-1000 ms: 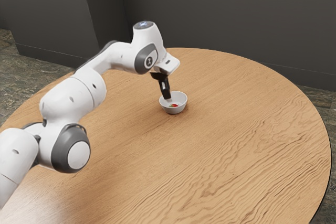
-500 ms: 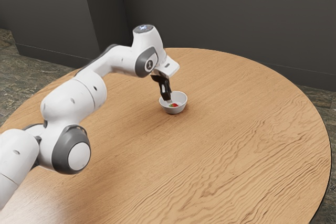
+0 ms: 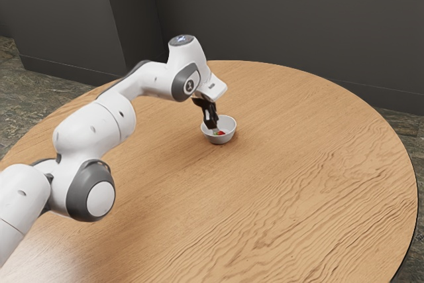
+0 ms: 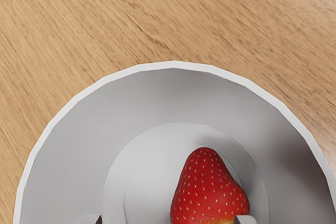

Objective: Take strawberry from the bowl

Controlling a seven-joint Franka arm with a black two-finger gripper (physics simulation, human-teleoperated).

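Gripper [image 3: 215, 130] reaching into bowl [image 4: 174, 65] from about 11 o'clock in exterior view, jaws wide apart, nothing gripped. Strawberry [image 4: 206, 192] on bowl floor between them, way closer to one side. Imo centre over berry, squeeze gently, lift straight up.

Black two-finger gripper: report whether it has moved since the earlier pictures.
Yes: in the exterior view, the gripper is lower, deeper into the round white bowl.

Dark grey panelled walls [image 3: 285, 24] stand behind the round, light-brown wood-grained tabletop [image 3: 298, 164]. Mottled grey-brown stone flooring [image 3: 33, 101] shows around its edge, and soft light pales the near wood.
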